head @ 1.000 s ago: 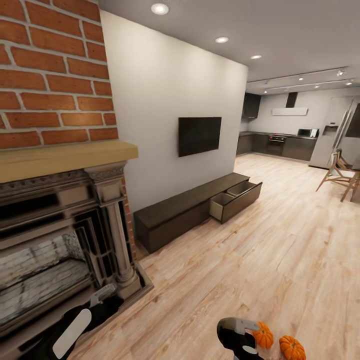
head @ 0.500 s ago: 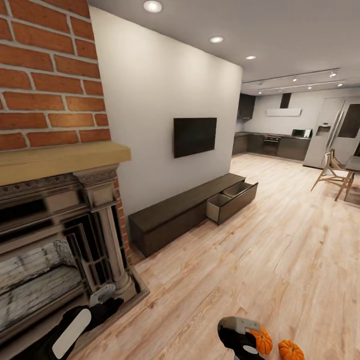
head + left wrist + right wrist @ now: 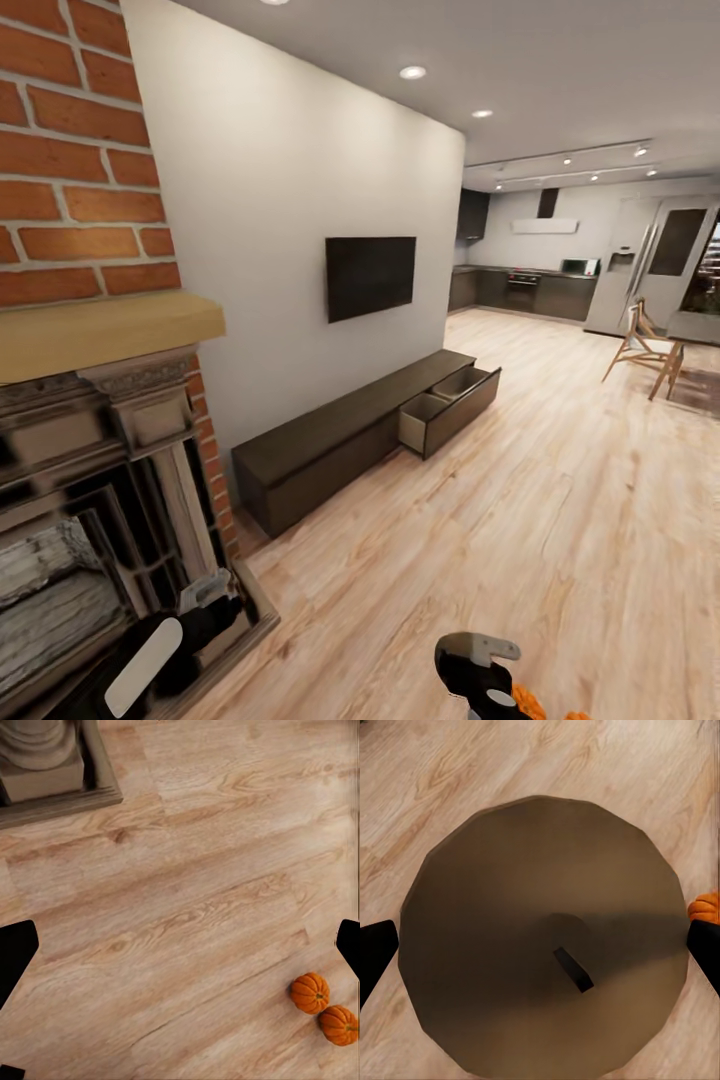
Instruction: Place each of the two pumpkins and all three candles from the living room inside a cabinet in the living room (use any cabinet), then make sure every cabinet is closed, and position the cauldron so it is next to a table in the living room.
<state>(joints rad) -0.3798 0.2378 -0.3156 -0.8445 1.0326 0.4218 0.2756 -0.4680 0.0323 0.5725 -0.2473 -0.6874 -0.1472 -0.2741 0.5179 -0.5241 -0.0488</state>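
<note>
Orange pumpkins point(image 3: 310, 992) sit side by side, touching, on the wood floor point(image 3: 180, 870) beneath the left gripper point(image 3: 180, 945), whose fingers are spread wide and empty. The right gripper point(image 3: 540, 945), equally wide, holds a round brown candle point(image 3: 544, 937). Farther off, the cabinet point(image 3: 330, 450) along the wall has a drawer point(image 3: 445, 405) pulled out, seemingly ready to receive them.

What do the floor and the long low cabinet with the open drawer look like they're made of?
The floor looks like light wood planking or laminate: visible grain, knots and plank seams, slight sheen. The cabinet appears to be dark-brown wood or veneer with a matte finish; its grain is too faint to confirm.
</note>
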